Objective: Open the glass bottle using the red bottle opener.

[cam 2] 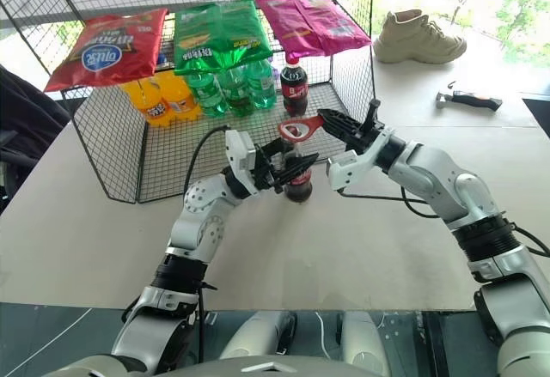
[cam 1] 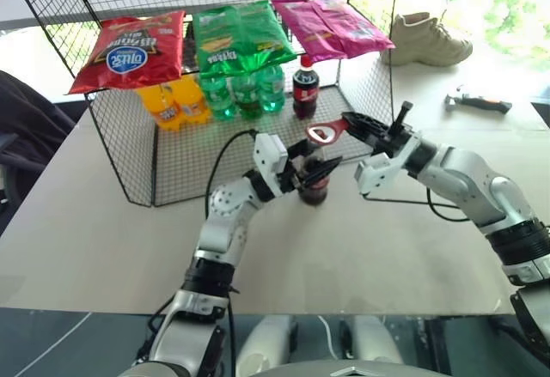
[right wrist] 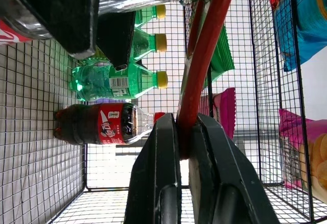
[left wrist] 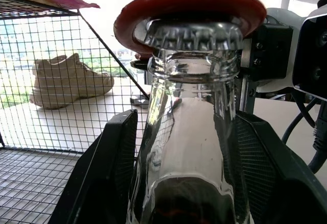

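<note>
- Table (cam 1: 103, 248): bare top near L and R of both arms, open room there; far R edge carries a beige shoe (cam 1: 427, 38) and a black-handled tool (cam 1: 478, 100), well apart from the work.
- Wire rack (cam 1: 129, 162): stands on the table just behind the arms; its front edge is near the L arm.
- Rack top shelf: red chip bag (cam 1: 129, 49), green chip bag (cam 1: 241, 38), pink chip bag (cam 1: 331, 27). Print on red bag is not readable.
- Rack floor: orange drink bottles (cam 1: 172, 102), green bottles (cam 1: 245, 92), plastic cola bottle (cam 1: 305, 88) w/ red screw cap and red label; script too small to read.
- Glass bottle (cam 1: 314, 190): upright on the table, in front of the rack, between the two arms; metal crown cap on.
- L gripper (cam 1: 311, 171): fingers part spread, one each side of the bottle, clamping it below the neck.
- R gripper (cam 1: 354, 124): fingers pressed together, pinching the handle of the red bottle opener (cam 1: 326, 131).
- Opener ring head sits over the crown cap, touching it.
</note>
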Controlling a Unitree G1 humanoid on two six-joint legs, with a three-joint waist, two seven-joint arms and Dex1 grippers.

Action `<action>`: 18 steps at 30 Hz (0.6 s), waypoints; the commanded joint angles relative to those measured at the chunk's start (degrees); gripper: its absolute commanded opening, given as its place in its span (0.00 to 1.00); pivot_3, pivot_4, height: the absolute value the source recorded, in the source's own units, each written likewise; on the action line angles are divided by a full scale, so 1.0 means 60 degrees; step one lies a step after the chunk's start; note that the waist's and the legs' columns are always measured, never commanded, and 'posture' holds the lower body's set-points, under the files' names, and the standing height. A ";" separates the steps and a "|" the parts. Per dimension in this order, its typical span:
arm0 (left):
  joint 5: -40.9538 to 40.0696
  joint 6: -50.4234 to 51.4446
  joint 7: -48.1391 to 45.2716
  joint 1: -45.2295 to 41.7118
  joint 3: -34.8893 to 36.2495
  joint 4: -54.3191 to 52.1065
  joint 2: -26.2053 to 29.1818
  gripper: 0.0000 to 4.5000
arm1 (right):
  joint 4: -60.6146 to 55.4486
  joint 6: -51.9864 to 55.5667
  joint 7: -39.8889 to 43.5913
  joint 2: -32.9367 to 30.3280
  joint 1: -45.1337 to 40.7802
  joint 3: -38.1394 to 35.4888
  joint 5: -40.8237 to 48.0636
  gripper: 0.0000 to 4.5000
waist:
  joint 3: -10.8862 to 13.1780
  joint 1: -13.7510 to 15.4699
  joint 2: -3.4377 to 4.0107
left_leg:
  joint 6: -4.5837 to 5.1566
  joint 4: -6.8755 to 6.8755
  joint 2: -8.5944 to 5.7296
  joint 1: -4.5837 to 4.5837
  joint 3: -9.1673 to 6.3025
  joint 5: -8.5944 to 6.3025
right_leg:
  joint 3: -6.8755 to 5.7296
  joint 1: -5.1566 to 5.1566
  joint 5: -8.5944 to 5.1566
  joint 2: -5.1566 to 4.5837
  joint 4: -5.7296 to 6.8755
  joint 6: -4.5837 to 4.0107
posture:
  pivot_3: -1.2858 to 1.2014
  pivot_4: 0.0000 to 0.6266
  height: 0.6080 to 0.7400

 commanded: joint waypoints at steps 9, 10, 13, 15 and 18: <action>0.0055 0.0289 -0.0266 0.0370 -0.0353 0.0354 0.0047 0.49 | -0.0290 0.0285 -0.1258 -0.0545 -0.0712 -0.1721 0.0138 0.00 | 0.0004 -0.0004 -0.0001 | 0.0000 0.0000 0.0000 -0.0006 0.0001 0.0000 | 0.0001 -0.0007 0.0000 0.0000 -0.0001 0.0000 | 0.52 0.24 0.94; 0.0054 0.0294 -0.0274 0.0369 -0.0363 0.0380 0.0047 0.49 | -0.0275 0.0263 -0.1276 -0.0505 -0.0709 -0.1737 0.0239 0.00 | 0.0005 -0.0004 -0.0001 | 0.0000 0.0000 0.0000 -0.0006 0.0001 0.0000 | 0.0001 -0.0007 0.0000 0.0001 -0.0002 0.0000 | 0.52 0.24 0.94; 0.0049 0.0300 -0.0278 0.0390 -0.0393 0.0382 0.0054 0.49 | -0.0243 0.0237 -0.1227 -0.0420 -0.0661 -0.1732 0.0511 0.00 | 0.0006 -0.0009 -0.0001 | 0.0000 0.0000 0.0000 -0.0006 0.0001 0.0000 | 0.0002 -0.0007 0.0000 0.0001 -0.0002 0.0000 | 0.52 0.24 0.94; 0.0052 0.0309 -0.0281 0.0380 -0.0412 0.0404 0.0054 0.49 | -0.0203 0.0220 -0.1086 -0.0293 -0.0520 -0.1673 0.0838 0.00 | 0.0007 -0.0015 -0.0002 | 0.0000 -0.0001 0.0001 -0.0007 0.0001 0.0000 | 0.0003 -0.0008 0.0000 0.0002 -0.0002 0.0000 | 0.52 0.24 0.94; 0.0058 0.0316 -0.0281 0.0353 -0.0432 0.0452 0.0053 0.49 | -0.0252 0.0244 -0.0973 -0.0079 -0.0216 -0.1599 0.1216 0.00 | 0.0007 -0.0027 -0.0003 | 0.0000 -0.0002 0.0003 -0.0007 0.0002 0.0000 | 0.0006 -0.0012 0.0000 0.0004 -0.0002 0.0000 | 0.52 0.24 0.94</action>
